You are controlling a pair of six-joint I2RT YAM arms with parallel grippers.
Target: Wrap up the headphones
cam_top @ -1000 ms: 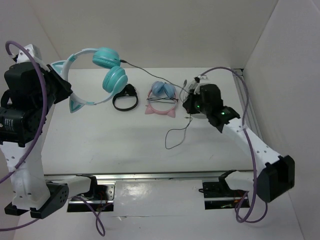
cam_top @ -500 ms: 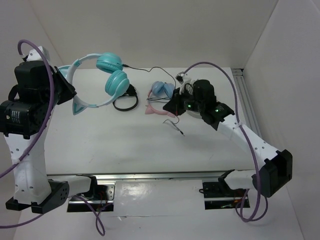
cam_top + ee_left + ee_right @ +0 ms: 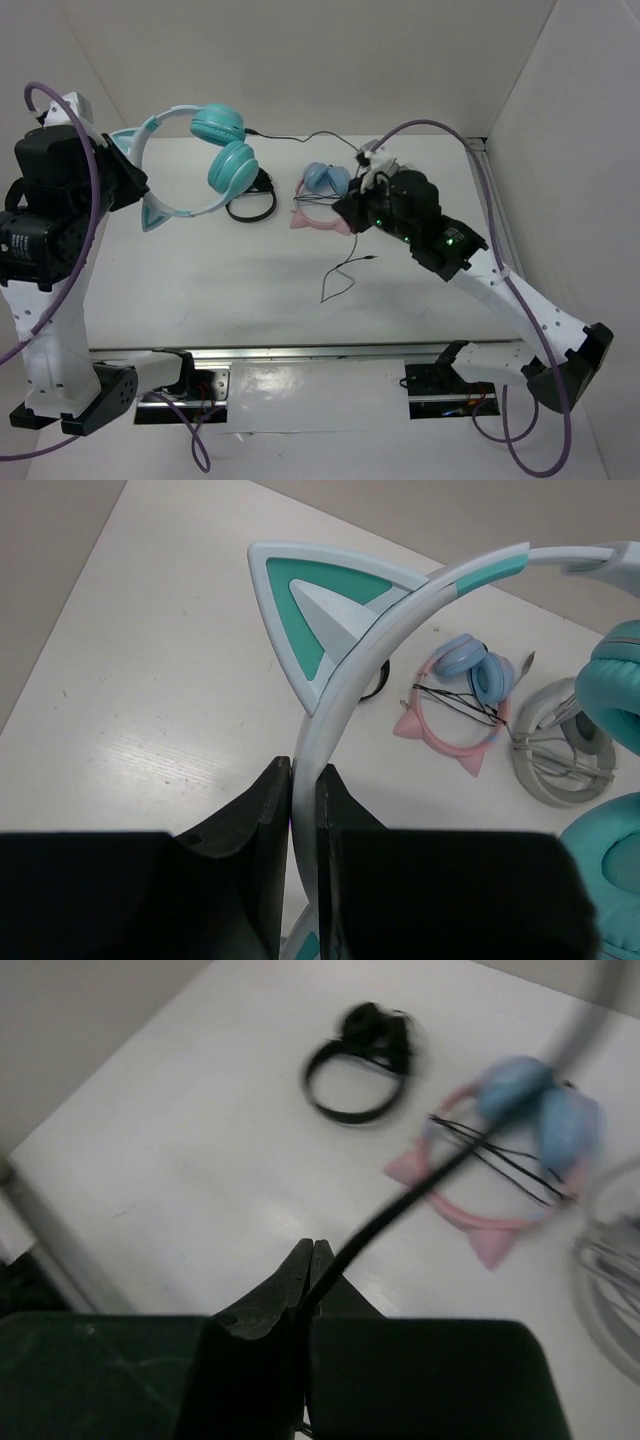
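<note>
Top view: we've got the headphones (image 3: 232, 165) up in the air on the left arm (image 3: 60, 230), their cable (image 3: 282, 139) running off right to the right arm (image 3: 500, 290). Left wrist: left fingers (image 3: 262, 810) clamped on the headband (image 3: 330, 710). Right wrist: right fingers (image 3: 285, 1285) pinched shut on the cable, slanting up-right.

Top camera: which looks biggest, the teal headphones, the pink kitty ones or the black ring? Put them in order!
1. teal headphones, though held up nearer the camera, so unsure.
2. pink headphones.
3. black ring, nearly the same as the pink.
</note>
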